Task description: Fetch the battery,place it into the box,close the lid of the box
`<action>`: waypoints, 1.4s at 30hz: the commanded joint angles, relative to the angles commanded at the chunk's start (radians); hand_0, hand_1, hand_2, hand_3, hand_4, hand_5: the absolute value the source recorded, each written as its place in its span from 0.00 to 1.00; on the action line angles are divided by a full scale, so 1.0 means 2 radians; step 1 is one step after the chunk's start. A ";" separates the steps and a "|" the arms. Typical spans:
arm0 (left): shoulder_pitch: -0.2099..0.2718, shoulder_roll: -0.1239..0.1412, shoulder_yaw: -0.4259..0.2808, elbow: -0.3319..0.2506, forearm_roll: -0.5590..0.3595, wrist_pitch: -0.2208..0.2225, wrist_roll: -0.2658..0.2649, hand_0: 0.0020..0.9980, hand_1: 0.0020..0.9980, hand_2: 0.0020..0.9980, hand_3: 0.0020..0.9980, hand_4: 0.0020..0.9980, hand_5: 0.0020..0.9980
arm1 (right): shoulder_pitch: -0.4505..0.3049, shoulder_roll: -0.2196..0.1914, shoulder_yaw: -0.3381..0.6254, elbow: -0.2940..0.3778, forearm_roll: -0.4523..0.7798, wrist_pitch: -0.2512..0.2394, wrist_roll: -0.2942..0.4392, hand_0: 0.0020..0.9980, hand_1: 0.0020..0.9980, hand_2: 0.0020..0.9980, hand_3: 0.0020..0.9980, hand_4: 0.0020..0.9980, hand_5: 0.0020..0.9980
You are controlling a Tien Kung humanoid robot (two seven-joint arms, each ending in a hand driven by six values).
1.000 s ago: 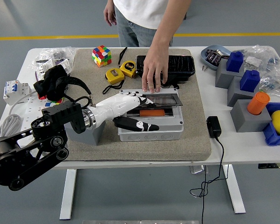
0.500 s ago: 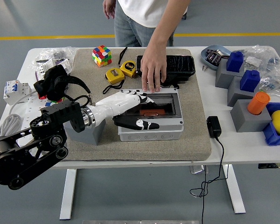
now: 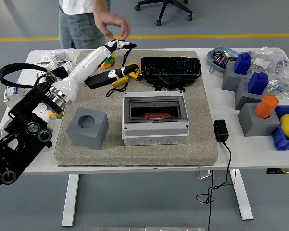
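The grey box (image 3: 155, 136) stands in the middle of the beige mat with its smoky see-through lid (image 3: 155, 109) down flat. Through the lid an orange battery (image 3: 156, 116) shows inside. My left hand (image 3: 116, 57) is raised over the mat's far left corner, well away from the box. Its white fingers (image 3: 116, 45) are spread and it holds nothing. A person stands at the far left of the table with one hand (image 3: 111, 21) hanging relaxed just above my fingers.
A grey cube with a round hole (image 3: 88, 127) sits left of the box. Behind the box lie a black tray (image 3: 170, 71), yellow tape measures (image 3: 131, 70) and a colour cube (image 3: 107, 61). A black adapter (image 3: 220, 130) and grey holders (image 3: 255, 118) are at the right.
The lid has gone from open to down flat. My left hand has lifted off the box and swung up to the far left. The person's hand left the box and moved away left.
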 joint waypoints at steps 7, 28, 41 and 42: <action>0.047 -0.022 -0.145 0.006 -0.133 -0.016 -0.022 1.00 0.99 0.92 0.88 1.00 1.00 | -0.005 0.004 0.002 0.000 -0.002 0.000 0.000 0.91 0.90 0.85 0.90 1.00 1.00; 0.107 -0.047 -0.285 0.045 -0.203 0.001 -0.022 0.95 0.97 0.94 0.91 1.00 0.95 | -0.021 0.023 0.038 -0.004 -0.016 -0.105 0.056 1.00 0.97 0.92 0.97 1.00 1.00; 0.125 -0.063 -0.332 0.045 -0.003 0.062 -0.025 0.84 0.87 0.84 0.82 1.00 0.97 | -0.026 0.030 0.050 -0.002 -0.023 -0.115 0.055 1.00 0.96 0.94 1.00 1.00 1.00; 0.127 -0.064 -0.331 0.042 0.014 0.060 -0.021 0.84 0.87 0.84 0.82 1.00 0.97 | -0.026 0.030 0.050 -0.002 -0.024 -0.113 0.054 1.00 0.96 0.94 1.00 1.00 1.00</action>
